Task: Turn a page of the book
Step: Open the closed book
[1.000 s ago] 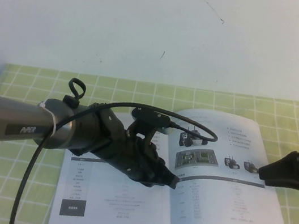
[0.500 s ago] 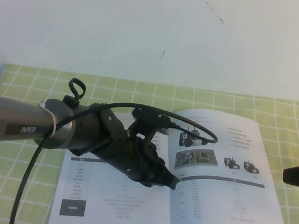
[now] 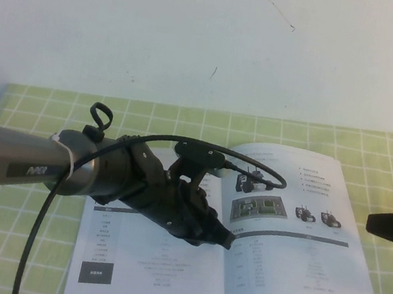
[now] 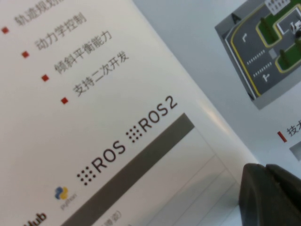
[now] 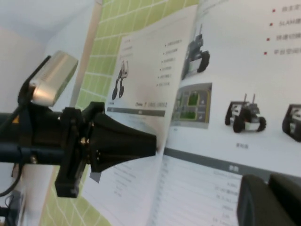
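A: So, where is the book (image 3: 239, 252)?

B: Lying open on the green checked cloth (image 3: 37, 105); the page (image 3: 295, 231) with robot photos is on its right half.

A: And the grippers?

B: The left gripper (image 3: 225, 238) sits low over the centre fold, fingers pressed together; the right gripper (image 3: 376, 224) hovers off the book's right edge, fingers closed, holding nothing.

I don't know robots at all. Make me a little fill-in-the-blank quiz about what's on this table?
1. The book lies ____ on the checked cloth.
2. The left gripper hovers over the book's ____ fold.
3. The right gripper sits off the book's ____ edge.
4. The page with robot photos lies ____, not lifted.

Missing words: open; centre; right; flat
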Robot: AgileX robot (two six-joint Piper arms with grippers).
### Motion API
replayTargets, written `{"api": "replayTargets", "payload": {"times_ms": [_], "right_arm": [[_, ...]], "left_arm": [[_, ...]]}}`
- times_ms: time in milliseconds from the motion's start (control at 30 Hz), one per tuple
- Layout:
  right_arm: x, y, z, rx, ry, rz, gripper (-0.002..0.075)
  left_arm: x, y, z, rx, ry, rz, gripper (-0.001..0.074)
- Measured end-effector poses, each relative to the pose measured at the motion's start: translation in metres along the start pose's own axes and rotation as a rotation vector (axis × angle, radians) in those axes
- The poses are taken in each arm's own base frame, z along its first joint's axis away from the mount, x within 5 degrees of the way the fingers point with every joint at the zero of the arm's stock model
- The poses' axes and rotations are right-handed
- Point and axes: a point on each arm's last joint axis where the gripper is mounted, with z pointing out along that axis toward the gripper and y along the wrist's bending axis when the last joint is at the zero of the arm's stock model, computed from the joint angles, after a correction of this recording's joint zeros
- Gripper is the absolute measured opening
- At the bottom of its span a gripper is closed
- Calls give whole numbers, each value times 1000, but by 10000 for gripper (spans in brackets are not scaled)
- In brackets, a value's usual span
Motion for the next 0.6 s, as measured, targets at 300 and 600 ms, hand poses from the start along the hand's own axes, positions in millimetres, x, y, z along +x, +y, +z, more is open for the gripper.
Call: {"api": "replayTargets", "payload": {"times_ms": [300,600], "right_arm": [[14,-22,10,11,55,32,424],[17,-29,11,55,69,22,483]], "left_arm": [[3,-11,3,30,23,15,-4],[2,-6,1,24,19,4,-4]]}}
